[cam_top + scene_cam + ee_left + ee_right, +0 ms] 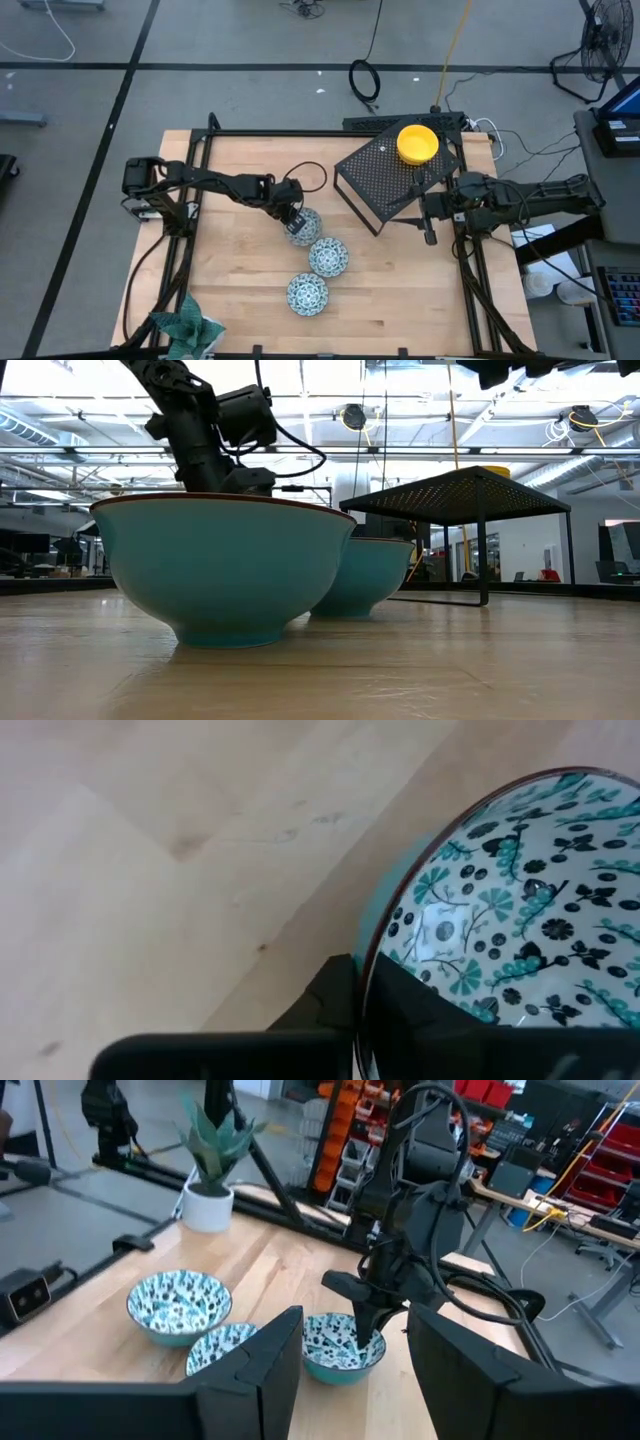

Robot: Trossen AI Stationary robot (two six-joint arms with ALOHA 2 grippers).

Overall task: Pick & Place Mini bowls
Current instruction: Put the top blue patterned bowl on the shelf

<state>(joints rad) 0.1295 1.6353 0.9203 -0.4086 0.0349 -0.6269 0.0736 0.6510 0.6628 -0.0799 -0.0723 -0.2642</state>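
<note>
Three teal-patterned mini bowls stand in a row on the wooden table: the far one (305,228), the middle one (328,256) and the near one (307,293). A yellow mini bowl (417,142) rests upright on top of the black perforated stand (385,180). My left gripper (295,215) is shut on the far patterned bowl (340,1348), coming down at its left side. My right gripper (355,1380) hangs open and level above the table beside the stand's right side, holding nothing. My left gripper pinches the far patterned bowl's rim (368,982) on the bowl's left side. One finger (430,1015) is inside the bowl and the other (320,1010) outside. The fingers slant down from above and from the table's left. The bowl stands upright on the table.
The stand takes up the far right of the table, with cables behind it. A green leafy ornament in a white pot (210,1180) stands at the near left corner. Bare wood lies left of the bowls and along the near edge.
</note>
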